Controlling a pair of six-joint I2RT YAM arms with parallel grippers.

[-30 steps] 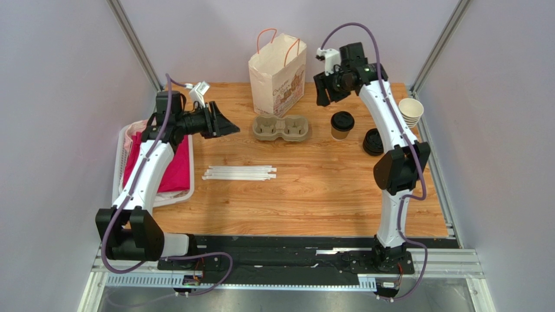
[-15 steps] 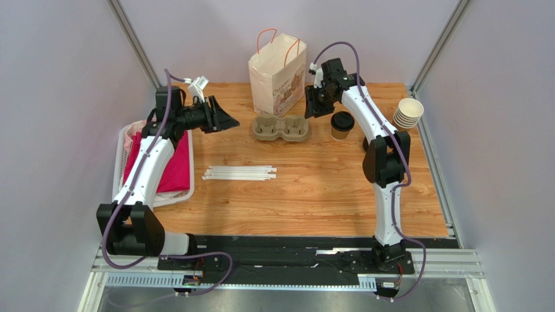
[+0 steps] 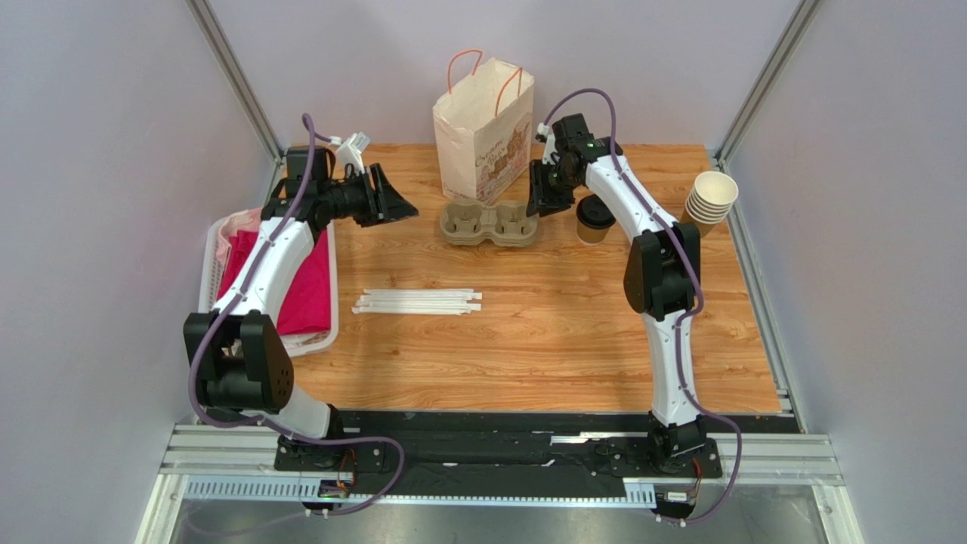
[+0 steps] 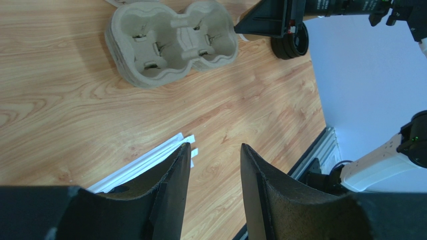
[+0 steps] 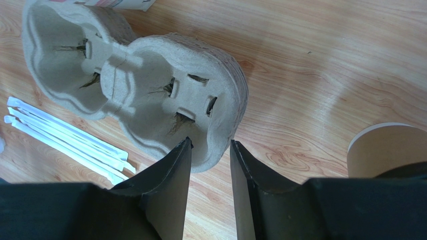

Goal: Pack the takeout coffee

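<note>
Robot lab test cell, staged as café takeout counter. Plain lilac walls (image 3: 102, 170) and aluminium frame post (image 3: 233, 74) behind paper bag (image 3: 485, 125). Wood-grain worktop (image 3: 545, 340) under bag. Pulp cup carrier (image 3: 488, 223) just in front of bag; takeout coffee (image 3: 595, 215) to bag's right. Left arm (image 3: 267, 255), right arm (image 3: 664, 272) bolted to black rail (image 3: 499, 428), well in front.

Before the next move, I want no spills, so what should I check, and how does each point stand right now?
1. Takeout coffee upright on the table, black lid on: ok.
2. Both pockets of the cup carrier empty: ok.
3. Right gripper at the carrier's near rim, jaws parted; firm hold on the rim: cannot tell.
4. Left gripper open and holding nothing, hanging above the table: ok.
5. Paper bag standing upright behind the carrier: ok.
6. Straws lying apart from carrier and coffee: ok.
</note>
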